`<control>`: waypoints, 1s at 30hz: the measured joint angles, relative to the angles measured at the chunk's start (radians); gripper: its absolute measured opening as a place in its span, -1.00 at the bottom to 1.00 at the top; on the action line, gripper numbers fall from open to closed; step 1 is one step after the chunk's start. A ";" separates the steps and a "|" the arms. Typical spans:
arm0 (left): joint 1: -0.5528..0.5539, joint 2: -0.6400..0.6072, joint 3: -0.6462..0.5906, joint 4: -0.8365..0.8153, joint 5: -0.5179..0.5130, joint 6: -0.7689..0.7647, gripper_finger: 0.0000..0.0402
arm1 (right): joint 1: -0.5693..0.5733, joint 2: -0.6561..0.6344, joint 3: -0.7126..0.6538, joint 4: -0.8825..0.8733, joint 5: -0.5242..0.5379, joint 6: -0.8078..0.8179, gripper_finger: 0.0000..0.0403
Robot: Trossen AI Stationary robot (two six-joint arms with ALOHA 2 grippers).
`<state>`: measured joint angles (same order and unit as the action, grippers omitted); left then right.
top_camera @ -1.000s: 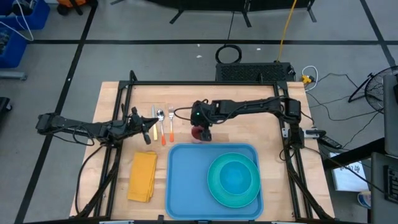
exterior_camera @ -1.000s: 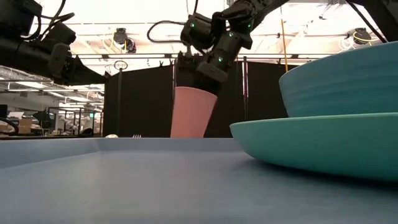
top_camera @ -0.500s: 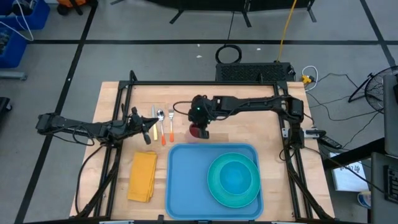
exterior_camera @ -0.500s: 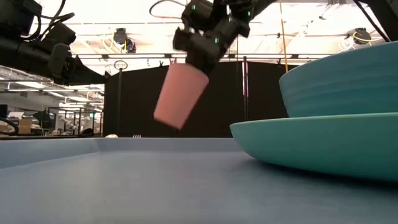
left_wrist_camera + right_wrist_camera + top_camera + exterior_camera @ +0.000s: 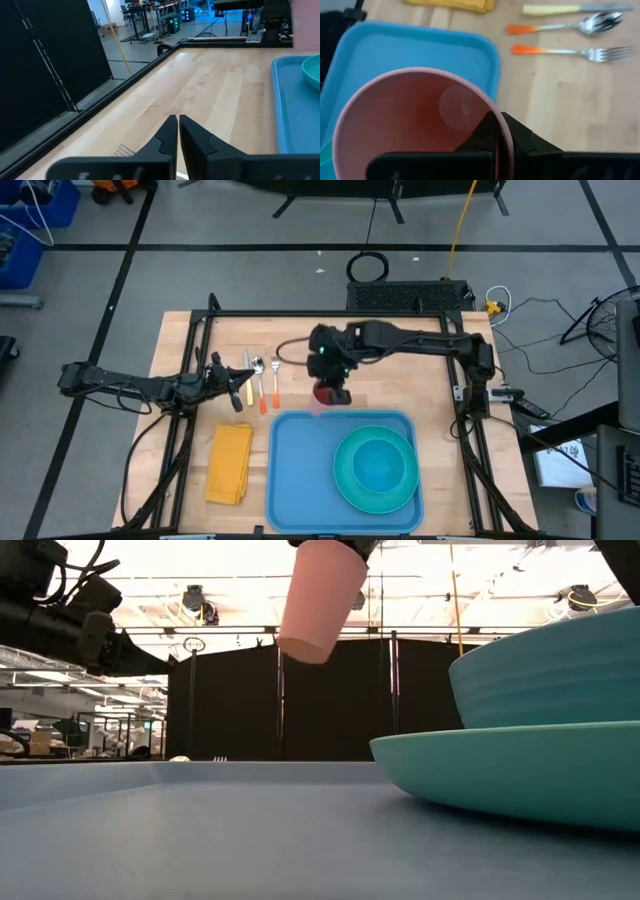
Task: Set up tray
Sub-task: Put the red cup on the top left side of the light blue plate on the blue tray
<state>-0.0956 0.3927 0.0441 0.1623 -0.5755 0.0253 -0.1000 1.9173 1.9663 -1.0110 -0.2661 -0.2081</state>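
Right hand (image 5: 331,392) clamped on the pink cup (image 5: 320,598), held clear above the tray's (image 5: 300,480) far rim, tray just nearward.

- Illumination: bright, even overhead light; ceiling fixtures (image 5: 200,608) in the low view are blown out to white glare.
- Shadows: soft and short on the table (image 5: 400,385) beneath the arms.
- Focus: the pink cup (image 5: 415,125), pinched at its rim by the right gripper (image 5: 497,132), is soft at close range.
- Low view: the tray (image 5: 200,830) foreground is blurred.
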 joint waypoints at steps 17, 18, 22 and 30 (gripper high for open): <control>0.000 0.000 0.000 0.000 0.001 -0.003 -0.96 | 0.148 0.044 -0.281 0.311 0.112 0.240 -1.00; 0.000 0.000 0.000 0.001 0.001 -0.003 -0.94 | 0.147 0.049 -0.281 0.311 0.113 0.256 -1.00; 0.000 0.000 0.000 0.015 0.001 -0.003 -0.87 | 0.148 0.087 -0.278 0.298 0.114 0.283 -1.00; 0.000 0.000 0.000 0.015 0.003 -0.003 -0.93 | 0.147 0.127 -0.277 0.231 0.139 0.305 -1.00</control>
<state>-0.0957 0.3923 0.0444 0.1770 -0.5726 0.0219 0.0468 2.0445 1.6891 -0.7799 -0.1271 0.0973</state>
